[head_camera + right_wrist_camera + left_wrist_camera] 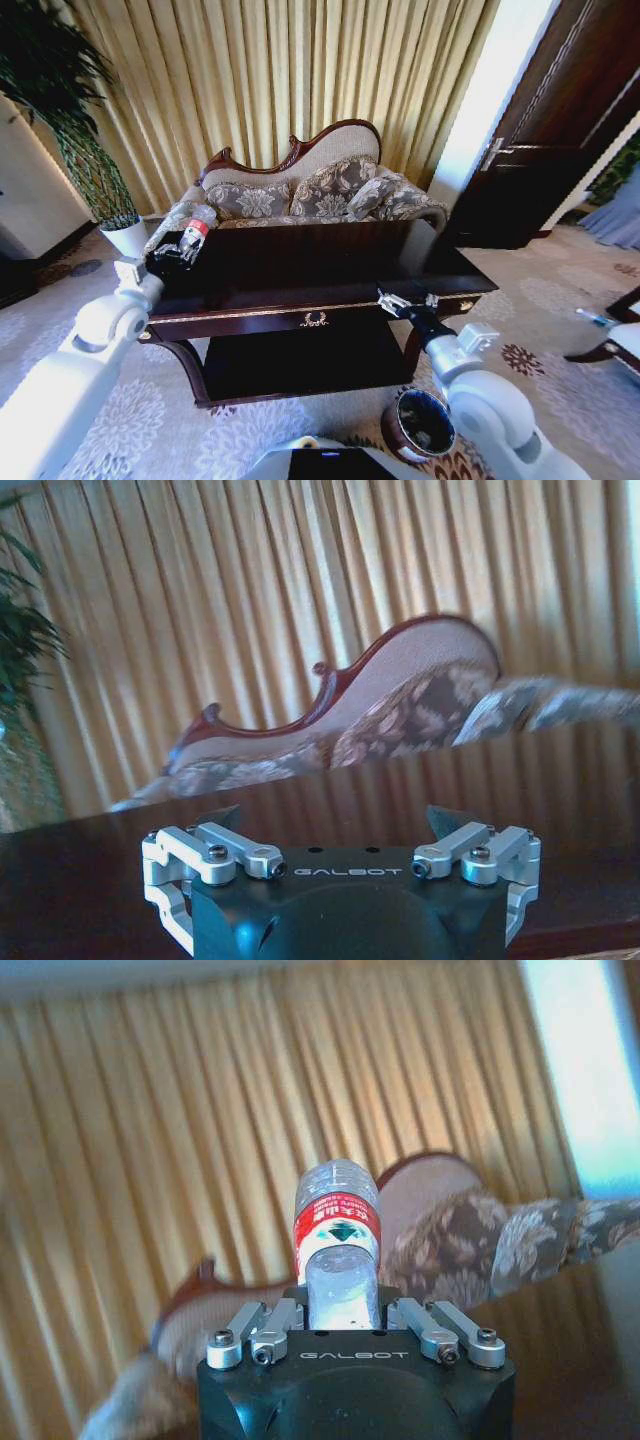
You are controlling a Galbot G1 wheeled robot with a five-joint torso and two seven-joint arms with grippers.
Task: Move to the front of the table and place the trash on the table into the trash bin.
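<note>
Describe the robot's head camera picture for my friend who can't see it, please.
The left gripper holds a clear plastic bottle above the left end of a dark glossy table. The open right gripper hovers at the table's front right edge, with a small trash bin on the carpet below.

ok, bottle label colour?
Red with a white band, on the bottle in the left hand; clearest in the left wrist view.

Daylight comes through the curtains (300,70), a faint reflection shows on the table (330,265), wrist views are soft, head view's edges bend.
</note>
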